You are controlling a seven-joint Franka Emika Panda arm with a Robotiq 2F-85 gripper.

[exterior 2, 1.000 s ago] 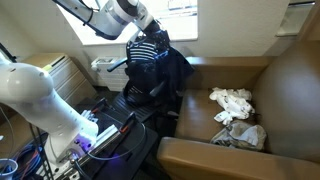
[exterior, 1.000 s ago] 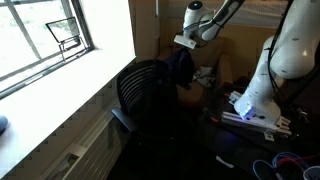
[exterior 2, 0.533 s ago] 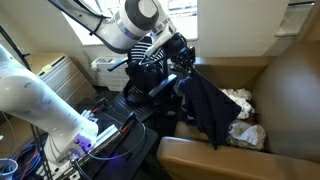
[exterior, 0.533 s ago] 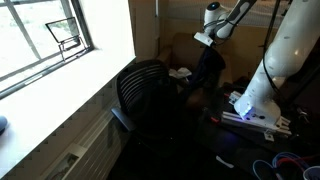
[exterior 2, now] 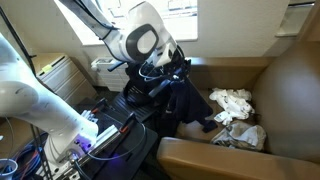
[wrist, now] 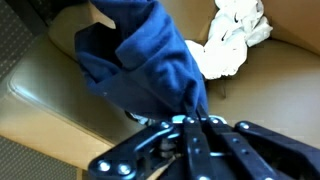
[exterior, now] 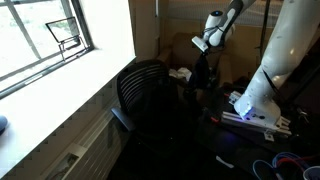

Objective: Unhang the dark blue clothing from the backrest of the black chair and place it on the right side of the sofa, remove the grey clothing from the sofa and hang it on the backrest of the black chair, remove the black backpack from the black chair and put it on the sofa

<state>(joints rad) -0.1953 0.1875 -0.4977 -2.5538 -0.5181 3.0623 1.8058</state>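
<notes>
Fingers (wrist: 188, 146) were clenched on the blue clothing (wrist: 150, 60), pinching a bunched fold at its top. The rest of the cloth hung limp below the grip. In the wrist view it dangled over the sofa (wrist: 55, 110) seat, lower folds toward the seat's front edge. Whether it touched the cushion, couldn't tell. White clothing (wrist: 235, 35) lay crumpled on the seat just beside the hanging cloth, partly hidden behind it.

In an exterior view the blue clothing (exterior 2: 188, 100) hung from the fingers (exterior 2: 168, 72) above the sofa (exterior 2: 285, 90), at the seat's end nearest the chair (exterior 2: 138, 88). The hem was near or on the seat, unclear which. White and grey clothing (exterior 2: 232, 100) sat as pale heaps mid-seat, one toward the window-side arm and one toward the near arm. The chair stood just beside that sofa end, with the arm (exterior 2: 140, 42) over it.

In an exterior view the blue clothing (exterior: 203, 72) showed as a narrow dark strip under the fingers (exterior: 209, 44), apart from the chair (exterior: 150, 100) on its sofa side. The ribbed backrest (exterior: 140, 85) faced the camera. White clothing (exterior: 181, 73) was a small pale patch between backrest and blue cloth.
</notes>
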